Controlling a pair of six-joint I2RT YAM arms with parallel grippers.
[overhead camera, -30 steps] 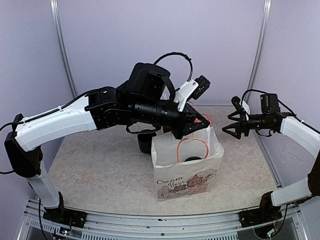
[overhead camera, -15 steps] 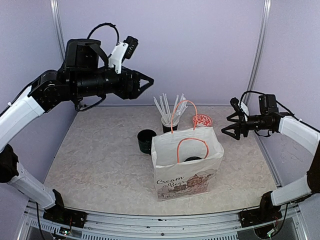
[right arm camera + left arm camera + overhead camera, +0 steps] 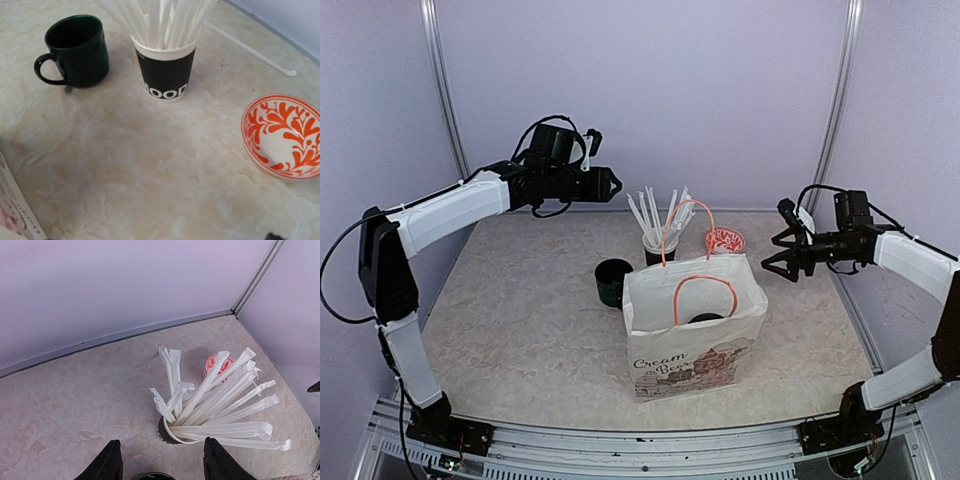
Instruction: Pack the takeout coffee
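Above the table's [image 3: 520, 320] back-left corner, left arm [image 3: 450, 210] is reaching out roughly level toward the rear wall. Left gripper [image 3: 613, 183] is hanging high, wrist cam looking down on the straw cup [image 3: 172, 432]. Its jaws are about half open and closing, nothing between them.

Right arm [image 3: 915, 260] is bending in from the right edge, with right gripper [image 3: 782, 256] hovering just right of the bag [image 3: 695, 335] and pointing left. Its fingers are splaying open, gripping nothing.

Bag is standing upright mid-table, orange handles up. Of the coffee, only one round black lid [image 3: 705, 318] is showing, down inside the bag. Whatever is under it is hidden, and I can't tell about a second one.

Mug [image 3: 613, 282] is sitting just left of the bag, the straw cup behind the bag, and an orange-patterned dish [image 3: 725, 240] to that cup's right. One loose straw [image 3: 250, 48] is lying on the table near the straw cup.

Surface is showing beige marbling. Lavender walls are closing it in, with metal posts at the back corners.
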